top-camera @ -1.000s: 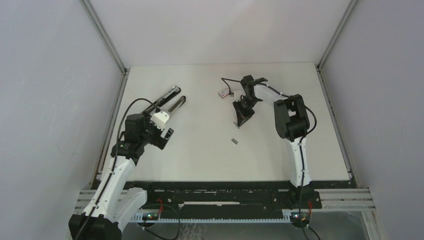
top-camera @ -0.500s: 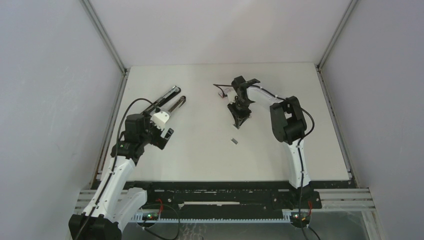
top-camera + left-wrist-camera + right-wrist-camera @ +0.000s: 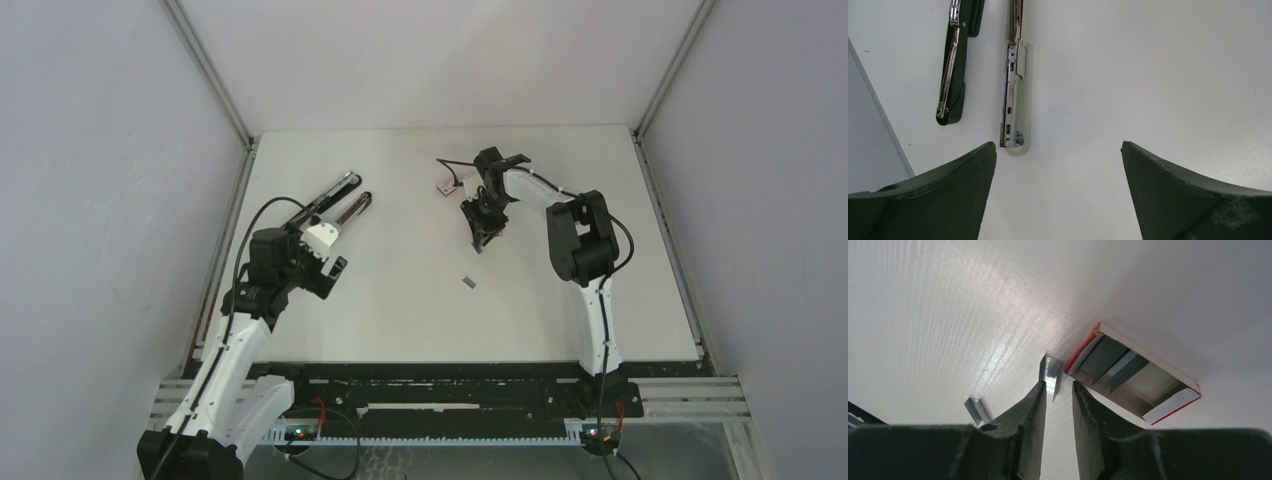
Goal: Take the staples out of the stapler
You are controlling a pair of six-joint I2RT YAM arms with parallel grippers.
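Likely releasing short silver-grey staple strip (image 3: pixel 1050 372) beside red-and-white box (image 3: pixel 1170 402).
Right jaws barely parted, left jaws wide; next, close on the strip again.

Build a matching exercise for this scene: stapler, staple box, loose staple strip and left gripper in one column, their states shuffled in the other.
Column one:
1. stapler
2. staple box
3. loose staple strip
4. left gripper

Column two:
A. wide open, holding nothing
B. red and white, open, grey staples inside
C. swung open into two long arms
D. small, grey, lying by itself

Pairs: 1-C, 2-B, 3-D, 4-A
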